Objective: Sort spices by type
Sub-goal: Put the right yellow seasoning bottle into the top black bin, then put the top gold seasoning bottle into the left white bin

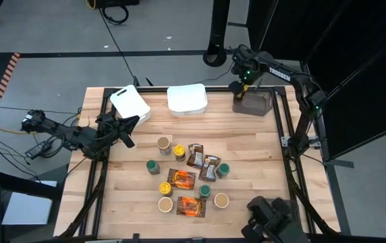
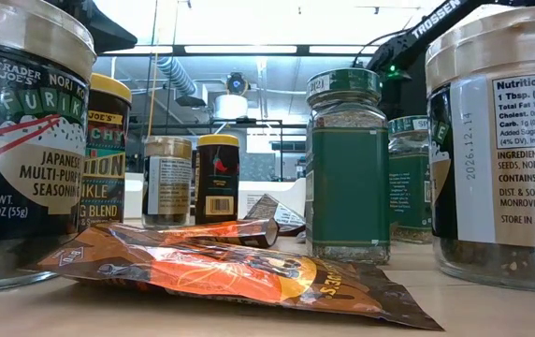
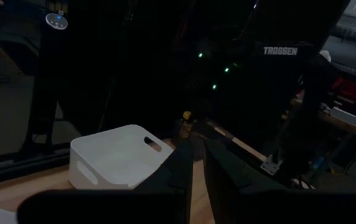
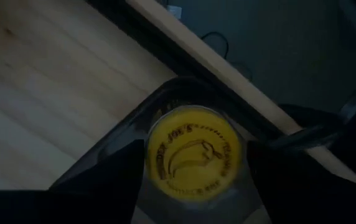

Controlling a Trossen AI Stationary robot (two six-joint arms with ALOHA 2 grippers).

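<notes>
Roughly, sorting had barely started. One yellow-lidded jar [image 4: 193, 152] sat inside the grey-brown bin [image 1: 259, 105] at about 1 o'clock on the table [image 1: 260, 148]. The right gripper [image 1: 243, 90] hung directly over that jar, straddling it. Could not tell whether it was clamped on the jar or loose around it.

The two white tubs, one at 11 o'clock [image 1: 131, 105] and one at 12 o'clock [image 1: 187, 98], showed no spices inside from above.

Everything else lay unsorted in a mixed cluster from table centre toward 6 o'clock:
- tan-lidded jar [image 1: 164, 143]
- yellow-lidded one [image 1: 179, 149] just beside it
- green-lidded jars [image 1: 152, 166]
- more tan lids near 6 o'clock [image 1: 221, 200]
- four orange-and-brown foil packets [image 1: 181, 179] scattered between them

The left gripper [image 1: 127, 138] waited at about 9 o'clock, just beside the 11 o'clock tub. Its fingers [image 3: 181, 171] were together and held nothing.

Judgement: one item placed, about a dozen left. Lid colours and packets were still mingled, so nearly the whole job remained.
</notes>
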